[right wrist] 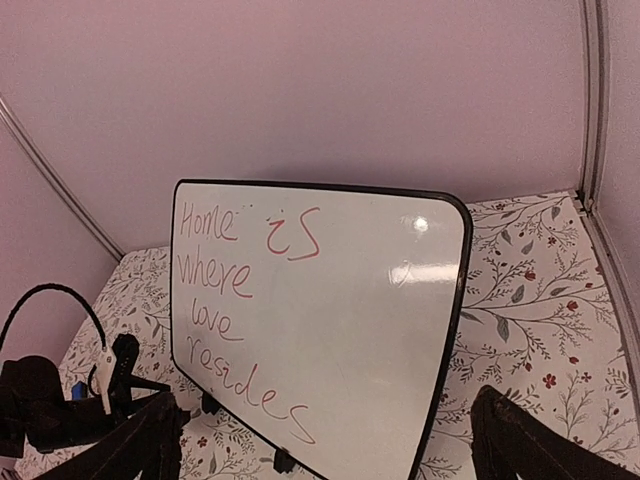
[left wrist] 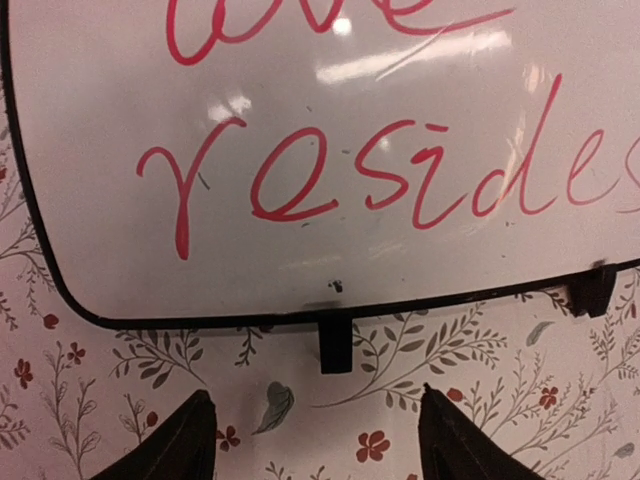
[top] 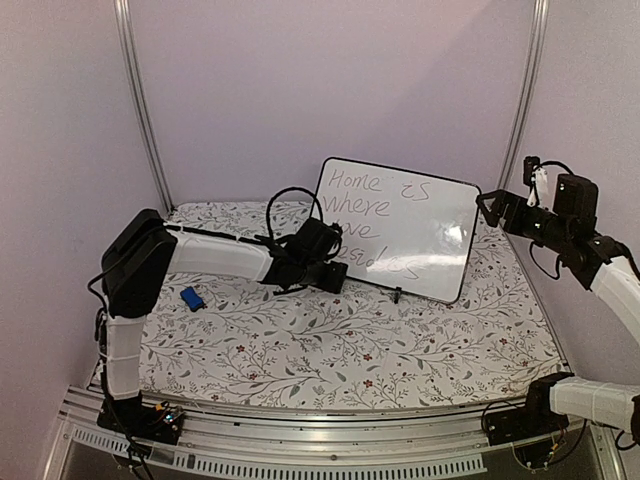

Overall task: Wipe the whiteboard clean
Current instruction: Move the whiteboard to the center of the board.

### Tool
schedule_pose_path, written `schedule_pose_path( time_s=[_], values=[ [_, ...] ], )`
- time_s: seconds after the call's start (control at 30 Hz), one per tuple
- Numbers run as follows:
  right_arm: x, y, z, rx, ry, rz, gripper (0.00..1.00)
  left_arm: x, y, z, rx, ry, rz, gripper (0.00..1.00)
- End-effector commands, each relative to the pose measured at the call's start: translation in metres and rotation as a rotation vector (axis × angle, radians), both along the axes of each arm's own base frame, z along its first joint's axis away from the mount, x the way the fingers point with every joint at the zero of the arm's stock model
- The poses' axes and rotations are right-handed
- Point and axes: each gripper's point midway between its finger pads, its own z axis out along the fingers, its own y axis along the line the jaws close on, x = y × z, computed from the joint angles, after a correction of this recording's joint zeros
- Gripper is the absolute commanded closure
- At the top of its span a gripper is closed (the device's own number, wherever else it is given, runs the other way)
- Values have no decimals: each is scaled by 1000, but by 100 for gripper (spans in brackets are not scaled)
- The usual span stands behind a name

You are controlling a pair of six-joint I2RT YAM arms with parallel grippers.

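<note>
The whiteboard (top: 400, 225) stands upright on small black feet at the back of the table, tilted a little, with red handwriting "Home is where love resides" on its left half. My left gripper (top: 335, 272) hovers low at the board's lower left edge. In the left wrist view its fingertips (left wrist: 205, 410) stand apart over the cloth just in front of a foot (left wrist: 335, 350), nothing between them; the whiteboard (left wrist: 330, 150) fills the upper part of that view. My right gripper (top: 487, 205) hangs in the air beside the board's right edge, open and empty, facing the whiteboard (right wrist: 330, 320).
A small blue eraser block (top: 192, 298) lies on the floral tablecloth (top: 350, 340) at the left, beside the left arm's upper link. Pale walls and metal corner posts (top: 145, 110) close in the back and sides.
</note>
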Motion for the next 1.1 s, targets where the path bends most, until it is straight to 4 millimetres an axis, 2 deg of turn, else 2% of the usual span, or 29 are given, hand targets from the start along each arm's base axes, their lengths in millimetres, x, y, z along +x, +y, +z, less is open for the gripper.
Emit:
schedule_pose_path(
  time_s=[0.0, 0.13, 0.23, 0.6, 0.8, 0.93, 1.07],
  values=[
    [-4, -5, 2, 11, -10, -19, 1, 0, -10, -9, 6, 12, -7, 31],
    [-4, -5, 3, 13, -11, -18, 1, 4, -16, -17, 11, 16, -13, 32],
    [-3, -5, 2, 12, -9, -21, 1, 8, -20, -21, 16, 16, -18, 41],
    [-5, -4, 4, 16, -15, -15, 1, 21, -18, -29, -8, 40, -13, 45],
    [-6, -4, 6, 19, -20, -13, 1, 25, -18, -32, -21, 40, -18, 54],
    [-7, -3, 8, 24, -23, -7, 1, 28, -21, -37, -20, 46, -22, 55],
    [-8, -2, 8, 26, -25, -3, 1, 30, -21, -43, -15, 50, -19, 60]
  ],
)
